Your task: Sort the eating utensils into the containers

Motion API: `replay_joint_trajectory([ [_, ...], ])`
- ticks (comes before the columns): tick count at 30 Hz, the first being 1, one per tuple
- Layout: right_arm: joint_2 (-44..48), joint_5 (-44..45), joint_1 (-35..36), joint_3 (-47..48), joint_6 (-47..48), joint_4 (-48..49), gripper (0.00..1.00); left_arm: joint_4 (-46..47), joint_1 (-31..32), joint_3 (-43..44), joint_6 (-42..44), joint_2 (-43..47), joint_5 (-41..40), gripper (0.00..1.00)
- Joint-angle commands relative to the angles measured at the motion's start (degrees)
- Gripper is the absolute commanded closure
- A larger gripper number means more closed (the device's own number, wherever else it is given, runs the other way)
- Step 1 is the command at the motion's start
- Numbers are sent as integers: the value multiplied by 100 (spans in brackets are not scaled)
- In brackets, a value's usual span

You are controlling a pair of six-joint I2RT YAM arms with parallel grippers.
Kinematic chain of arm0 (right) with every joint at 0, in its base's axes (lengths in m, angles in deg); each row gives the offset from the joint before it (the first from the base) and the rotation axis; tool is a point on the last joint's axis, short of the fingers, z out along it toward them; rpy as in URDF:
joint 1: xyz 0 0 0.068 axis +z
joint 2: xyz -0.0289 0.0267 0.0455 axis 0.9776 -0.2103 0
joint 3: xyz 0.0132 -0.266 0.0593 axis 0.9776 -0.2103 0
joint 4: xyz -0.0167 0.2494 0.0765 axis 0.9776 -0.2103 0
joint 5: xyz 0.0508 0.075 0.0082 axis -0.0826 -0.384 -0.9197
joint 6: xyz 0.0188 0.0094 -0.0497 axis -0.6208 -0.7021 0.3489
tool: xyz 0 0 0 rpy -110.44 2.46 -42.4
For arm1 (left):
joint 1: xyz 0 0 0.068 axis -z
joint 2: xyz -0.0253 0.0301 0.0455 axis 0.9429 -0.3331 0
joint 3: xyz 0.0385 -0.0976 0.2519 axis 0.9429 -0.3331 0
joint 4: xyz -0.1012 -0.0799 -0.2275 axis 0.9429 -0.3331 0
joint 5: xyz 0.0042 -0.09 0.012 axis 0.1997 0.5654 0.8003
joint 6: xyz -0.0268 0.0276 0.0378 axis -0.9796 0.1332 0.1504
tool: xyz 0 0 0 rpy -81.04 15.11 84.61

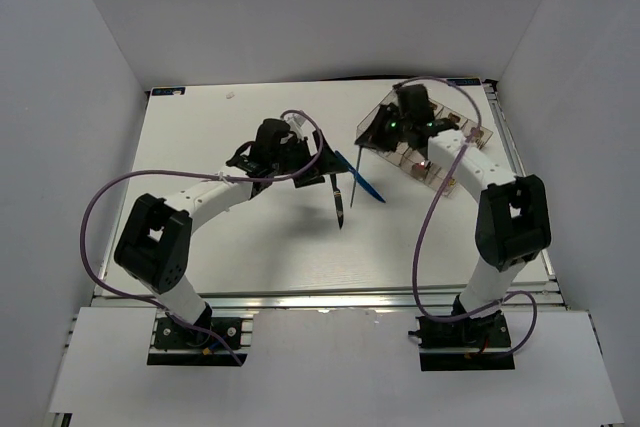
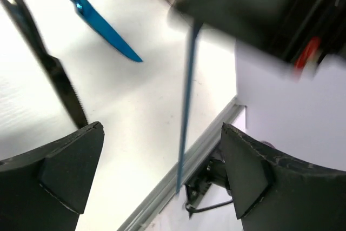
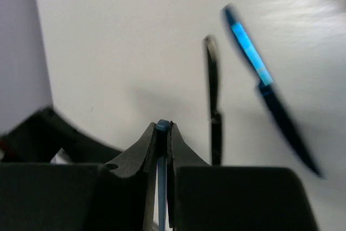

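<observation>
Blue metal, thin and stiff-looking: the blue utensil hangs edge-on over the table, pinched near its top end by the right gripper. Probably light but slick, so it could swivel; a mid-handle grab looks safer imo. Meanwhile the left gripper gapes wide, holding nothing, with the black knife and blue knife lying nearby.
</observation>
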Motion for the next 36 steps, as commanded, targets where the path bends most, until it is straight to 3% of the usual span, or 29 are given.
replay_joint_trajectory([
  [1, -375, 903, -681, 900, 243, -753, 100, -1121, 6, 363, 493, 186, -540, 2],
  [7, -1552, 1861, -1561, 2700, 780, -1572, 100, -2555, 6, 873, 863, 142, -1665, 2],
  [17, -3003, 1775, -2282, 4450, 490, -1186, 100, -2908, 6, 548, 758, 467, -1533, 2],
  [21, -3197, 1730, -2300, 4787, 411, -1116, 100, -3013, 6, 495, 828, 450, -1508, 2],
  [30, -3312, 1950, -2265, 4358, 253, -686, 100, -2829, 6, 486, 766, 292, -1349, 2],
  [36, -3285, 1985, -2256, 4383, 322, -614, 67, -2890, 6, 767, 898, 55, -1173, 2],
])
